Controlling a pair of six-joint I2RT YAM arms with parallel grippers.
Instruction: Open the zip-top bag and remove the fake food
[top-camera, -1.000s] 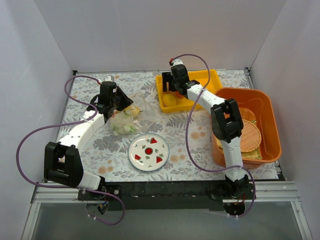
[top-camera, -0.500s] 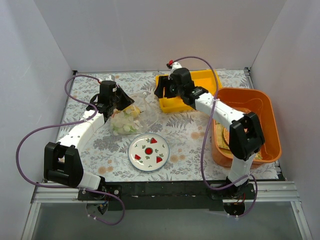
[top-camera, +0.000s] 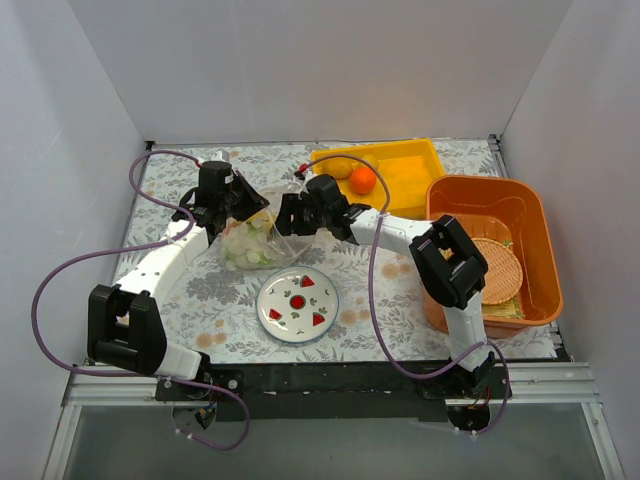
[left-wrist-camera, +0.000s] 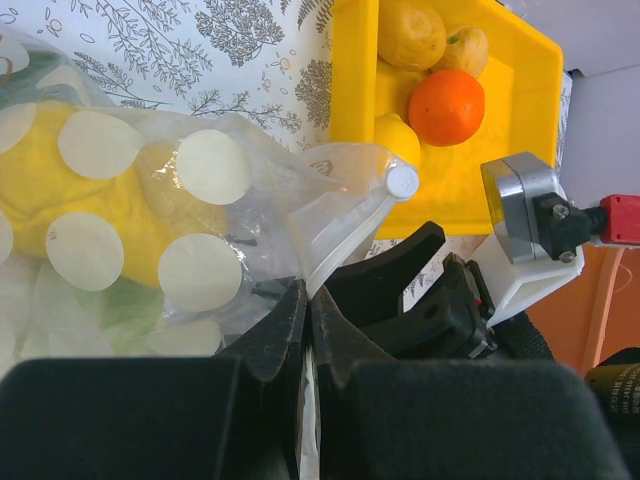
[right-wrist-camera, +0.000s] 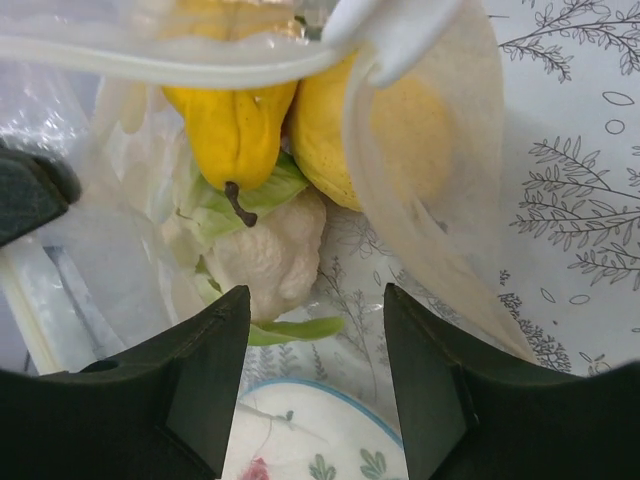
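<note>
Beyond the plate, zip-top bag — edge in left pincer

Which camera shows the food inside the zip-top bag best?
Right wrist: the fake food fills the frame, sharp inside the zip-top bag. Left wrist sees it through crinkled plastic, partly cut off; top external shows only a small pale cluster.

So the left arm runs up from its base toward about 1 o'clock. The left gripper at its end points to roughly 3 o'clock, jaws pinched tight on an edge of the zip-top bag. The right arm rises to a bent elbow, then reaches out toward 9 o'clock, nearly nose to nose with the left one, and the right gripper is spread wide with its fingers well apart.
</note>
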